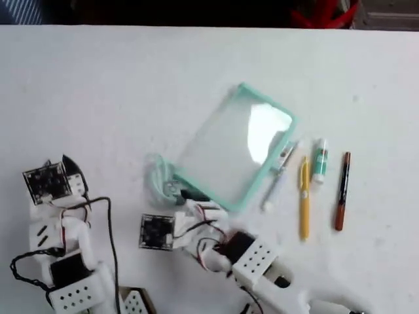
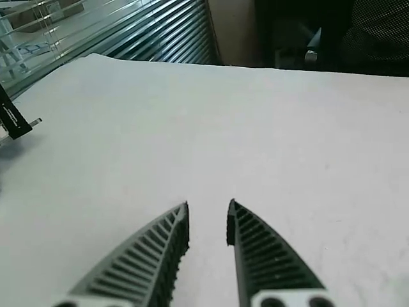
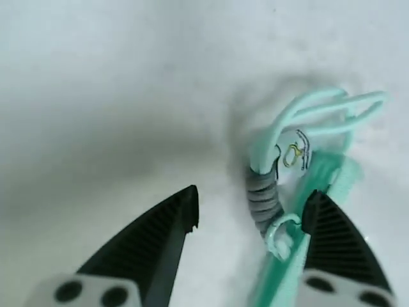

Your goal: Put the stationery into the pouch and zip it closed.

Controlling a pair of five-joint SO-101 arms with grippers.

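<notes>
A clear pouch [image 1: 229,147] with mint trim lies mid-table, its looped mint cord [image 1: 157,178] at the near left corner. Right of it lie a pale pen [image 1: 277,178], a yellow pen [image 1: 304,197], a small green-and-white tube [image 1: 319,161] and a brown pen [image 1: 341,191]. My right gripper [image 1: 188,196] sits at the pouch's cord corner. In the right wrist view it [image 3: 252,204] is open, with the grey zipper pull [image 3: 261,199] and mint cord [image 3: 319,109] between its fingers. My left gripper [image 2: 208,220] is open over bare table at the near left [image 1: 69,165], holding nothing.
The white table [image 1: 98,85] stretches wide to the left and behind the pouch. Dark room and window blinds [image 2: 147,32] lie beyond its far edge. Both arm bases and cables [image 1: 111,235] crowd the near edge.
</notes>
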